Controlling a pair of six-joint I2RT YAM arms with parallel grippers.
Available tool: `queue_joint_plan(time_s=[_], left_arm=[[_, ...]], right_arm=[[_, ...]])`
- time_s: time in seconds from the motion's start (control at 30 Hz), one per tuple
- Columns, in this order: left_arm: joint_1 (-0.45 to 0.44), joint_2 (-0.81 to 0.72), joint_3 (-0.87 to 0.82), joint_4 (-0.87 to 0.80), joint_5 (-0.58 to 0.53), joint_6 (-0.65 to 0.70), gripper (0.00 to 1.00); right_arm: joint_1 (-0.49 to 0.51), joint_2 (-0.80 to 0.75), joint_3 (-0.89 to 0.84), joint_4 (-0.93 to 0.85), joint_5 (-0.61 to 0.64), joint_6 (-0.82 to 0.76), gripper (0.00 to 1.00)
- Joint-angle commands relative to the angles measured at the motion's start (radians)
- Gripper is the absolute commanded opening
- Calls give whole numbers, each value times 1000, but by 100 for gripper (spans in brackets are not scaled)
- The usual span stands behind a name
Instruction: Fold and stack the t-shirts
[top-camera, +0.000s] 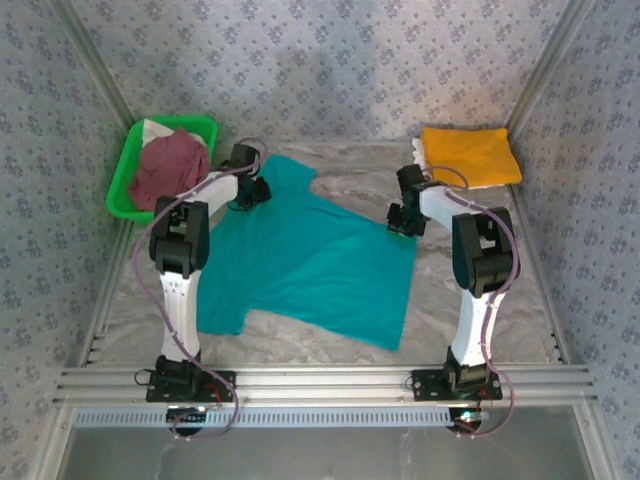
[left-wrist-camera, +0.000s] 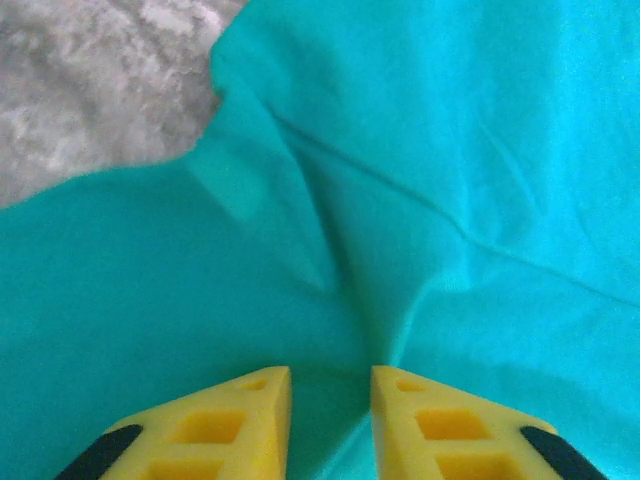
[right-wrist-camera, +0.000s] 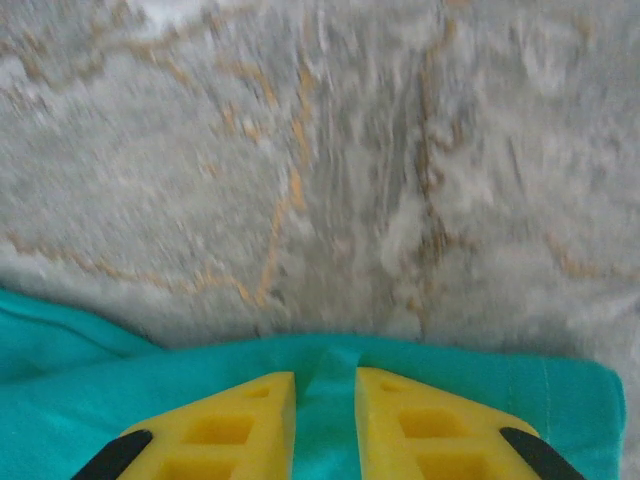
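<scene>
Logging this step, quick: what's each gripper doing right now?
Left gripper: part open, just above the teal t-shirt.
Right gripper: part open at the teal t-shirt's edge.

table (top-camera: 401, 312): teal tee (top-camera: 310, 260), orange tee (top-camera: 470, 155), basket (top-camera: 195, 122)

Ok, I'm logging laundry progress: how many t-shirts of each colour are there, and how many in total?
Teal t-shirt: 1
Orange-yellow t-shirt: 1
Maroon t-shirt: 1
Total: 3
A pale cloth in the green basket is too hidden to count.
</scene>
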Motion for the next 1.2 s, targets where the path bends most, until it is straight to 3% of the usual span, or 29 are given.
queue_joint_plan(time_s=[0.0, 0.27, 0.43, 0.57, 0.8, 0.97, 1.17], left_arm=[[-13, -169, -89, 81, -30, -22, 34], [-46, -241, -213, 63, -16, -38, 41], [-19, -206, -183, 7, -23, -29, 42], [-20, -209, -167, -8, -20, -19, 41], [-32, -234, -237, -3, 0, -24, 30], [-45, -240, -288, 4, -2, -23, 28], [-32, -171, -262, 10, 39, -50, 28]], right_arm=[[-12, 66, 40, -35, -12, 35, 24], [-77, 237, 303, -89, -27, -17, 25], [-98, 270, 491, -190, -19, -20, 26], [-103, 180, 487, -141, -27, -40, 29], [-29, -19, 235, -130, 31, -31, 32], [0, -4, 163, -167, 62, -39, 29], [-6, 116, 258, -220, 77, -52, 27]])
